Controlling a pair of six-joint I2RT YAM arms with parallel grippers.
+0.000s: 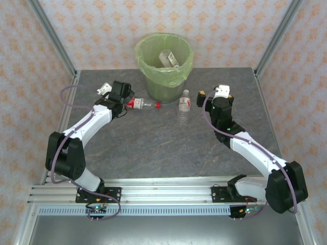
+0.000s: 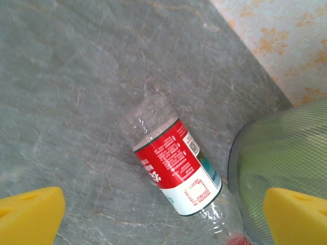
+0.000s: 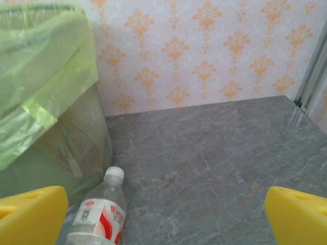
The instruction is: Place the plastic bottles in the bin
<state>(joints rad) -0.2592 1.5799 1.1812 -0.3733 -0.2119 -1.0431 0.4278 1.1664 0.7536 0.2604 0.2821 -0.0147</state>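
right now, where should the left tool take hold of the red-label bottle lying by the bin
Grip the labelled middle of the bottle, coming straight down with the open left tool. It lies on its side, cap end near the bin, so room is tight there; the straight middle probably holds surest.

Both arms white with black joints; lilac cables; yellow jaws.

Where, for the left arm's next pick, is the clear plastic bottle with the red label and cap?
Top view: the red-labelled bottle lies on its side left of centre, beside the green-lined round bin, at the left gripper.
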